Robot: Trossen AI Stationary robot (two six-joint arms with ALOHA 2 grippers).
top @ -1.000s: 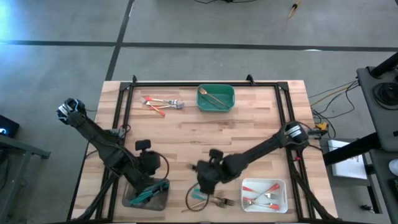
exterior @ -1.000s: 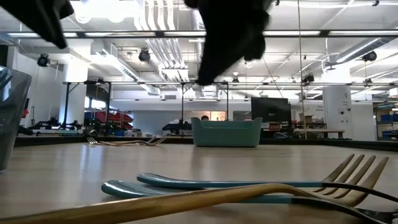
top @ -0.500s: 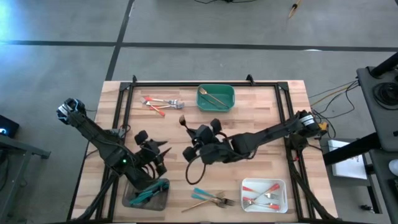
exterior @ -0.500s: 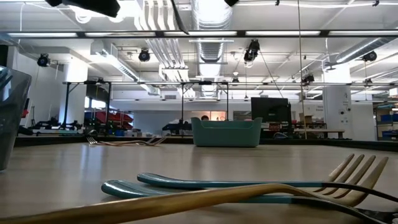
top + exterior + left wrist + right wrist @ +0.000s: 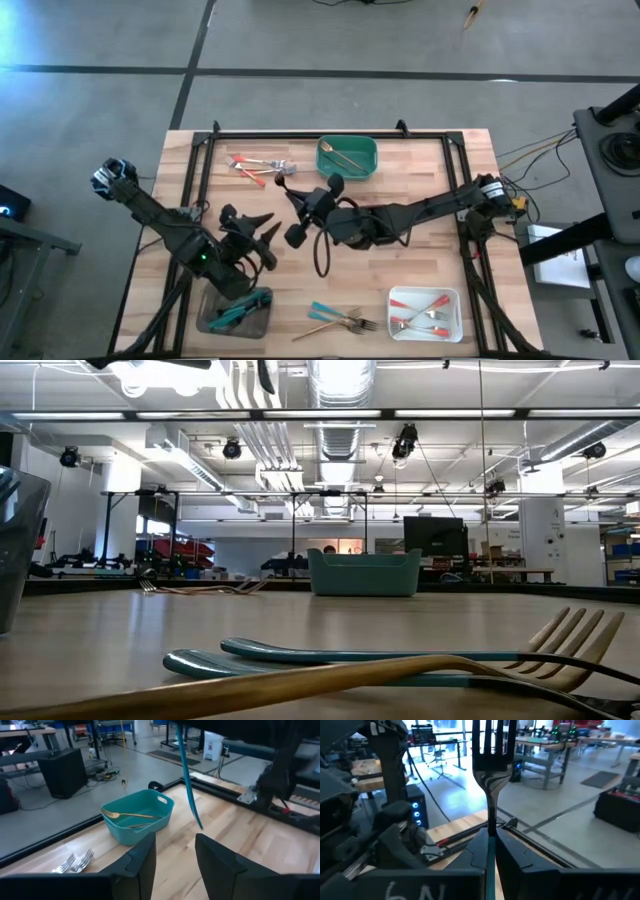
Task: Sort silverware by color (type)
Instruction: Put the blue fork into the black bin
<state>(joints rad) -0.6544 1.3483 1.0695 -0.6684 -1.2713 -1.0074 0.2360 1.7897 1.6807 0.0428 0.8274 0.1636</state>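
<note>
My right gripper [image 5: 300,205] hangs over the table's middle, shut on a teal-handled fork [image 5: 491,750]. The fork's teal handle [image 5: 189,780] also shows in the left wrist view. My left gripper [image 5: 262,236] is open with nothing between its fingers [image 5: 142,857], above the table's left near part. More silverware lies on the wood. Red-handled pieces [image 5: 258,166] are at the far left. Teal and gold pieces [image 5: 338,320] [image 5: 330,655] are at the near edge. My right gripper pinches the fork between its two fingers at the neck [image 5: 491,822], where the metal meets the teal handle. The fingers come at it about level. The head [image 5: 492,742] stands above the fingers and the handle runs down below them. The fork is lifted clear of the table.
A green tray [image 5: 347,158] [image 5: 136,815] with gold pieces stands at the far middle. At the near left a grey tray [image 5: 235,313] holds teal pieces, and at the near right a white tray [image 5: 425,312] holds red-handled ones. A black frame rims the table.
My right gripper has risen from the near edge with the teal fork, gone toward the far edge and tipped up to level; the fork is lifted clear. My left gripper has come up off the grey tray and rolled.
</note>
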